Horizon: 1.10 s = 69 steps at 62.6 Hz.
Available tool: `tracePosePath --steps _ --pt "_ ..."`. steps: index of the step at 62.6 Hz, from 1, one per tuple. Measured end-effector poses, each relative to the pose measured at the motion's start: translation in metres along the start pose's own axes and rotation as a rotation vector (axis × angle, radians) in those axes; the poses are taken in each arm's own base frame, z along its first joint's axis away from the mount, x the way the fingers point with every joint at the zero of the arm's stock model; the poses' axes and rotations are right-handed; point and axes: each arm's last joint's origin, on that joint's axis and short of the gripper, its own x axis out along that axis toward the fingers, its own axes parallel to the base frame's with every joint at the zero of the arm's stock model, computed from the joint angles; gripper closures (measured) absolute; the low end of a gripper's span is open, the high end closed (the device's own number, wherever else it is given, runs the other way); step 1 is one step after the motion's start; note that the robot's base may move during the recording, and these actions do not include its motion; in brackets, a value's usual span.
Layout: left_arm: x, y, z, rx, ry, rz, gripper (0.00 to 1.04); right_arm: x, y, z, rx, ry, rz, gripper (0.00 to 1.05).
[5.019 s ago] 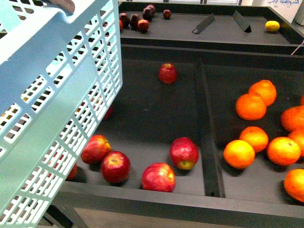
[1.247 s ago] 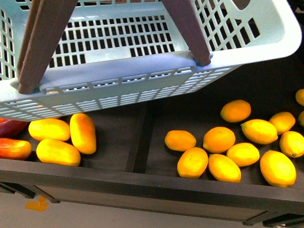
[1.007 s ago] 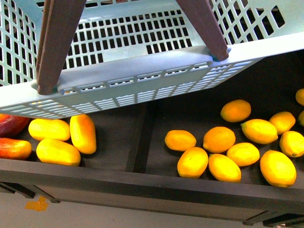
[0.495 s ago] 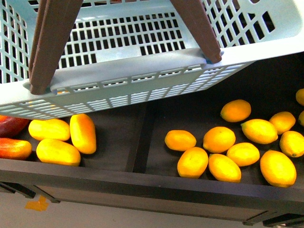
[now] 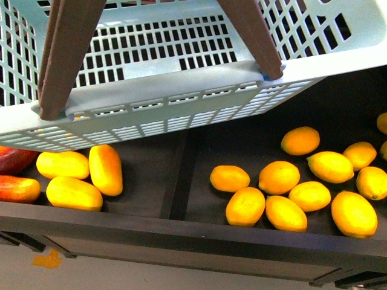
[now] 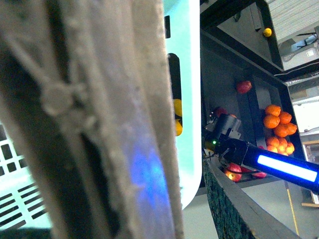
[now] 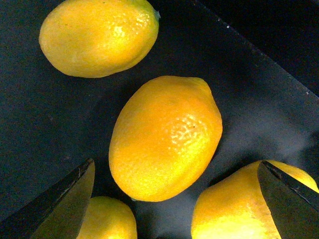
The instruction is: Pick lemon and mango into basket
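Lattice plastic basket [image 5: 181, 83], oval pebbled lemon [image 7: 167, 137], smooth oblong mangoes [image 5: 73, 193]

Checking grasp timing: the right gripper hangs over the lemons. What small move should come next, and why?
Probably lower the right gripper straight down around the middle lemon, then close. Its jaws stand open on either side of that lemon, apparently not yet touching it, and roughly centred.
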Motion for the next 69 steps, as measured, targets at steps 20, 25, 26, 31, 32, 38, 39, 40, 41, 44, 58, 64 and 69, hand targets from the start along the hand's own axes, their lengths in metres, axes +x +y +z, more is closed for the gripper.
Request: tracePosePath --steps 20,25,26,31,32,38,39,40,41,44,58,64,69 --pt "0.0 0.0 0.0 0.0 0.002 -0.002 0.76 0.022 0.012 0.006 -0.009 0.007 0.002 0.09" --pt "0.0 0.0 0.0 0.0 0.001 -0.001 0.76 0.027 0.014 0.007 -0.013 0.011 0.0 0.09" --pt "0.0 0.0 0.0 0.0 0.001 -0.001 0.76 0.028 0.013 0.006 -0.013 0.012 -0.001 0.09" --pt "0.0 0.0 0.0 0.0 0.001 -0.001 0.76 0.033 0.013 0.005 -0.019 0.019 -0.005 0.09" --pt "0.0 0.0 0.0 0.0 0.001 -0.001 0.76 0.033 0.013 0.005 -0.019 0.019 -0.005 0.09" --pt "0.0 0.0 0.0 0.0 0.0 -0.001 0.76 0.035 0.012 0.003 -0.018 0.024 -0.005 0.2" --pt "0.0 0.0 0.0 0.0 0.0 -0.001 0.76 0.035 0.012 0.003 -0.018 0.025 -0.005 0.22" --pt "0.0 0.0 0.0 0.0 0.0 -0.001 0.76 0.035 0.012 0.003 -0.018 0.026 -0.005 0.25" --pt "0.0 0.0 0.0 0.0 0.001 -0.001 0.76 0.036 0.011 0.002 -0.018 0.028 -0.006 0.29" --pt "0.0 0.0 0.0 0.0 0.001 -0.001 0.76 0.037 0.009 0.0 -0.015 0.032 -0.001 0.37" --pt "0.0 0.0 0.0 0.0 0.001 -0.002 0.76 0.014 -0.009 -0.006 -0.043 0.022 0.076 0.41" --pt "0.0 0.0 0.0 0.0 0.002 -0.002 0.76 -0.015 -0.015 -0.004 -0.086 -0.016 0.132 0.41" --pt "0.0 0.0 0.0 0.0 0.001 -0.001 0.76 -0.058 -0.02 0.005 -0.124 -0.068 0.223 0.41"
